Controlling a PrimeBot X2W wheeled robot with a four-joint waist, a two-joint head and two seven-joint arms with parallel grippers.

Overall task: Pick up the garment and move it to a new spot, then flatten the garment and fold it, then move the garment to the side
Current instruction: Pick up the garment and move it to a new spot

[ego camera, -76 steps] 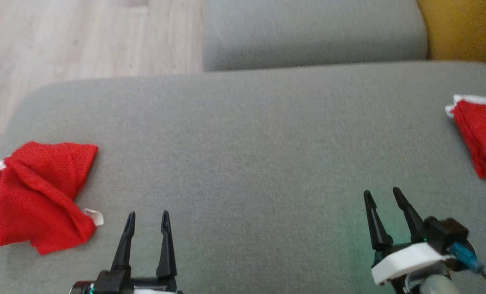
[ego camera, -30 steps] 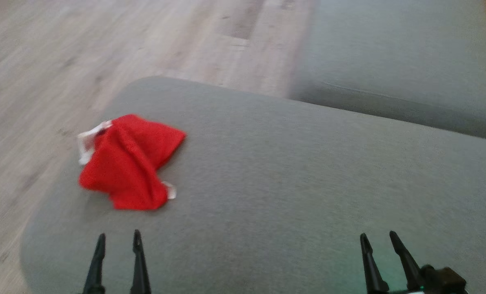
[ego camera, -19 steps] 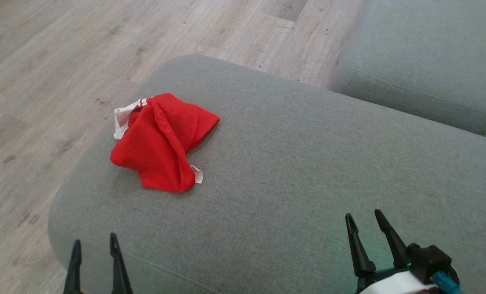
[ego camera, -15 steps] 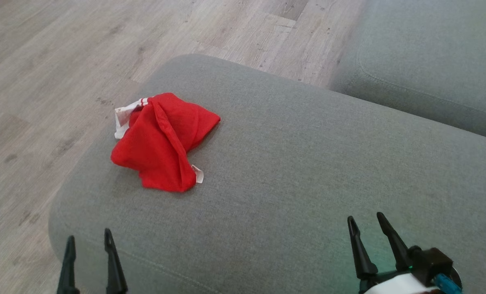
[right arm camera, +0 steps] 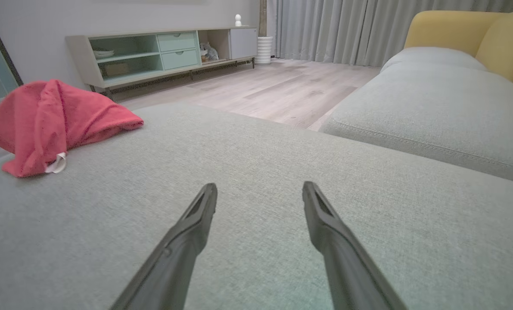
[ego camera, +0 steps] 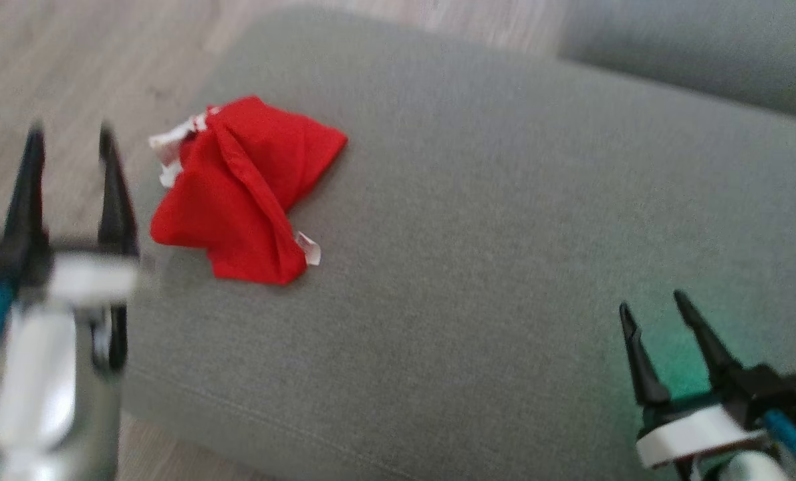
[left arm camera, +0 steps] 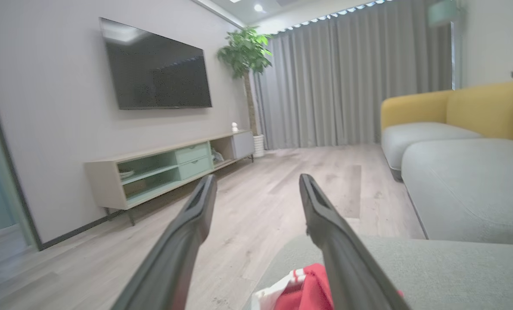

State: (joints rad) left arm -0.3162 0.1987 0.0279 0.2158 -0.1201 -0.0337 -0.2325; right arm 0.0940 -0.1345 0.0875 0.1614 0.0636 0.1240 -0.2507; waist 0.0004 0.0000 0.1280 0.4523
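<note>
I saw a wide black flat television (left arm camera: 157,71) mounted on the wall above a long low cabinet with mint-green drawers (left arm camera: 166,168). A tall leafy potted plant (left arm camera: 244,51) stood beside grey pleated curtains (left arm camera: 351,82). Pale wood-plank flooring (left arm camera: 256,193) ran up to a grey fabric sofa (left arm camera: 467,189) with yellow backrests (left arm camera: 480,105).

Red garment (ego camera: 237,194), crumpled in a loose heap, not flat, not folded. Lies on the grey sofa cushion (ego camera: 504,234) near its far left corner, close to the left edge. Raised ridge of fabric runs lengthwise over the top. White trim (ego camera: 170,143) is bunched at the end toward the cushion's left edge. Small white tag (ego camera: 309,248) sticks out at the near end.
</note>
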